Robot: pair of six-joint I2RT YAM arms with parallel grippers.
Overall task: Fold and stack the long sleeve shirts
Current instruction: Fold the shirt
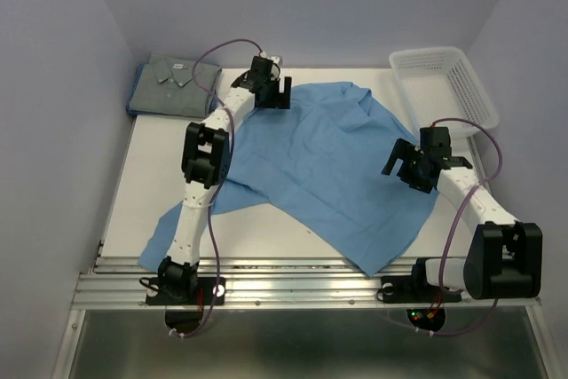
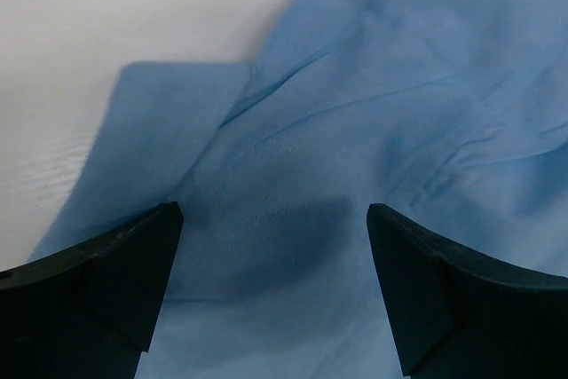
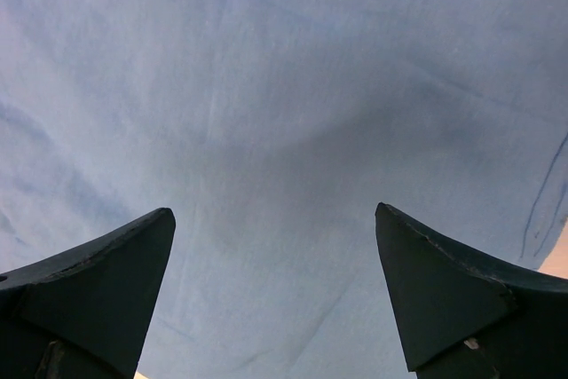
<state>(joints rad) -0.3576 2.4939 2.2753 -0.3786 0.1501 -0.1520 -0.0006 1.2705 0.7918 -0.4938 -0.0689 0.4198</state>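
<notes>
— On the table, near side, what's there?
— Blue shirt, spread out, one sleeve reaching the near left edge. Right gripper hovers over its right part, jaws wide apart, empty.
— Farther back?
— Left gripper, also wide apart and empty, above the shirt's far edge. Grey shirt lies folded in the far left corner; basket far right.

Showed matt, lightly creased cloth in sky-blue shirt | matt cloth in grey-blue shirt | white plastic mesh in basket
</notes>
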